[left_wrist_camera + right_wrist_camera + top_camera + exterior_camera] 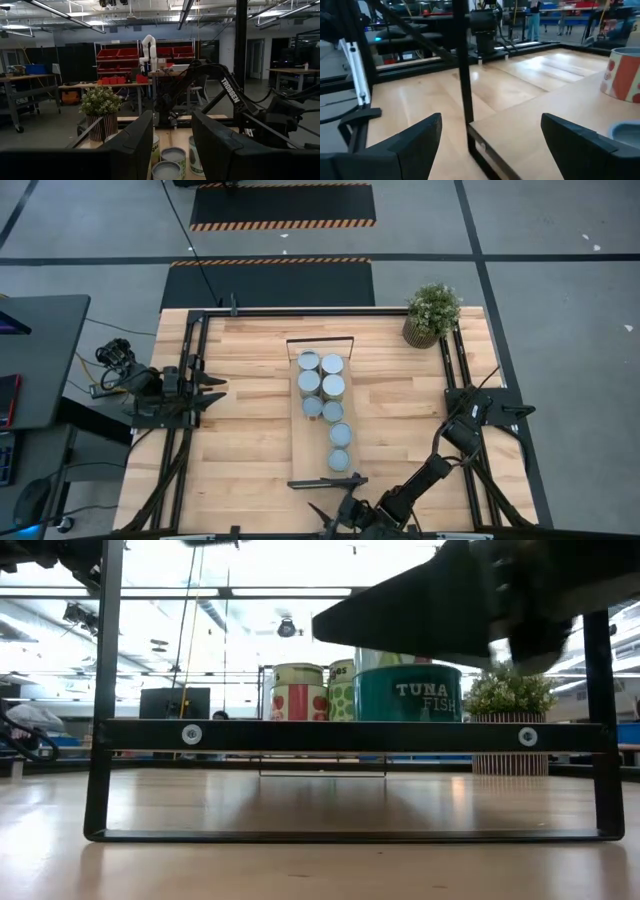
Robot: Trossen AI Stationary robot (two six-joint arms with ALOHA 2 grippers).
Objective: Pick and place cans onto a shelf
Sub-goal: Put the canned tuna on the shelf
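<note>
The shelf (305, 448) is a light wood board with black frame ends, lying along the middle of the table. Several cans (322, 385) stand upright on it in a loose double row; they also show in the low view (408, 692). My right gripper (338, 512) is open and empty at the table's near edge, just off the shelf's near end; in its wrist view (490, 127) the shelf's near corner post (462, 75) stands ahead and a can (621, 75) stands farther along. My left gripper (216, 387) waits partly shut and empty at the table's left; cans (172, 159) show beyond its fingers.
A potted plant (432, 315) stands at the table's far right corner. Black arm frames run along the left and right table edges (455, 370). Bare wood lies on both sides of the shelf (250, 430).
</note>
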